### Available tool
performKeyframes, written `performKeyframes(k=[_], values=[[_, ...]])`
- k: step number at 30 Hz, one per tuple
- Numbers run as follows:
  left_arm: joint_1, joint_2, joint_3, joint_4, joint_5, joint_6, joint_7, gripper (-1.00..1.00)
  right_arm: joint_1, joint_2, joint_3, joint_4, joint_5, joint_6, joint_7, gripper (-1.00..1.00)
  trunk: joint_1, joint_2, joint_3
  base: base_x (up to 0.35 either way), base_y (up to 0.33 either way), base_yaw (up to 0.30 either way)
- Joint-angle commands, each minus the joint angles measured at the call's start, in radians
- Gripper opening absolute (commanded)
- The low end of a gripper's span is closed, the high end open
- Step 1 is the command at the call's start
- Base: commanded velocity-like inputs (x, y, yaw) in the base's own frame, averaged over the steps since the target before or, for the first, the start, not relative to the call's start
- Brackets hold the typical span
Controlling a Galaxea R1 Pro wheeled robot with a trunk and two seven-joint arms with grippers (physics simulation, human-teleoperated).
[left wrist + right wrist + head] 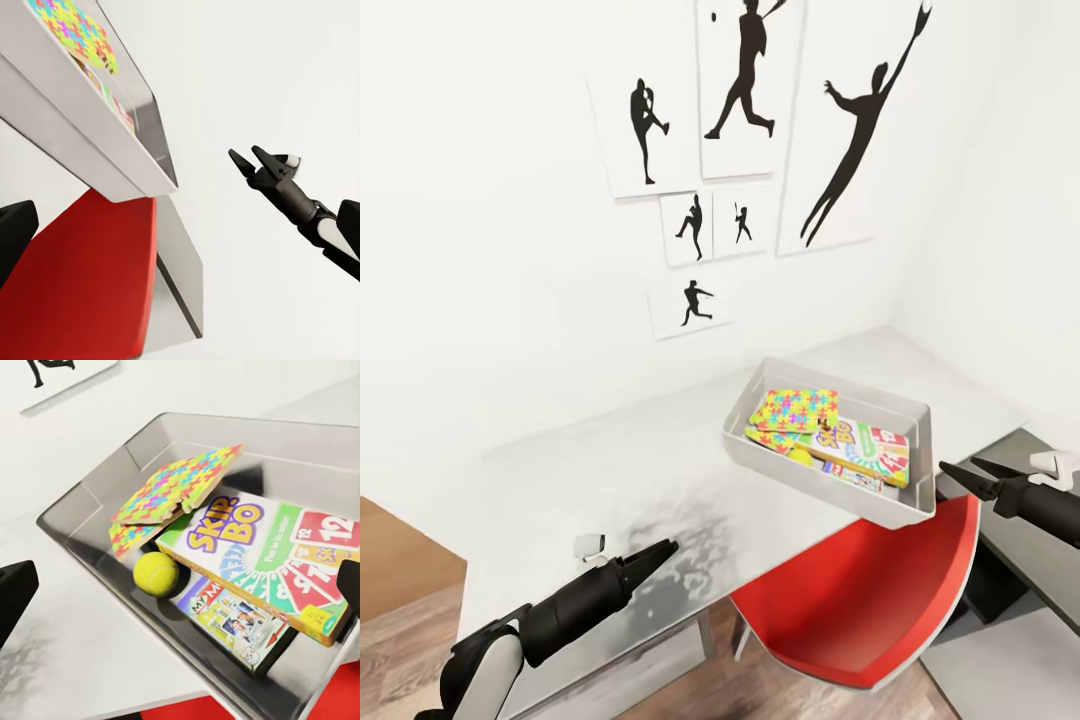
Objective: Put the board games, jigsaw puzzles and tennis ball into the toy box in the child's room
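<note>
Both grippers are empty: the right gripper (967, 473) sits at the right edge of the head view with its fingers parted a little, just beside the near corner of the toy box (880, 505), and the left gripper (660, 552) hangs low at lower left over the table (610, 470) with its fingers wide open. At centre right of the head view the toy box rests on the table with that near corner overhanging the edge, above a red chair (870, 610). Inside it, the right wrist view shows two jigsaw puzzles (176, 487) stacked at upper left, the Skip-Bo game (262, 559) across the middle, the tennis ball (156, 574) against its edge, and a green-edged game (232, 622) lying partly under it. A third board game, the small blue one, cannot be made out here, so I judge the task nearly done but short one box, which may be still on the bed or hidden in the pile. To do the next step well, the right arm should back straight away from the rim without knocking the overhanging corner, since a nudge there could tip the box off the table; then the base should turn to look for the missing game before reaching again.
</note>
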State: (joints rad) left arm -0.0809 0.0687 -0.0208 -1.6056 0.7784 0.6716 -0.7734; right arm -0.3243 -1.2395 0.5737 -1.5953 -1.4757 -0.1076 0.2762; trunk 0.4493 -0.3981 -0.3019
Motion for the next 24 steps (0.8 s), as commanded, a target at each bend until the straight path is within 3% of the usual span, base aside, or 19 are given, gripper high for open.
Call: performKeyframes(k=[1,24], values=[[0.0,0.001,-0.001,0.0,0.007,0.007,0.002,1.0,-0.005,-0.001,0.008,0.001,-0.011,-0.006,0.005,1.0,0.001,-0.002,0.0,0.0,0.0,0.0],[-0.001,-0.001,-0.015,0.0,0.006,0.006,0.004,1.0,-0.005,-0.003,0.008,0.001,-0.009,-0.006,0.005,1.0,0.001,-0.002,0.038,-0.002,0.0,0.0]])
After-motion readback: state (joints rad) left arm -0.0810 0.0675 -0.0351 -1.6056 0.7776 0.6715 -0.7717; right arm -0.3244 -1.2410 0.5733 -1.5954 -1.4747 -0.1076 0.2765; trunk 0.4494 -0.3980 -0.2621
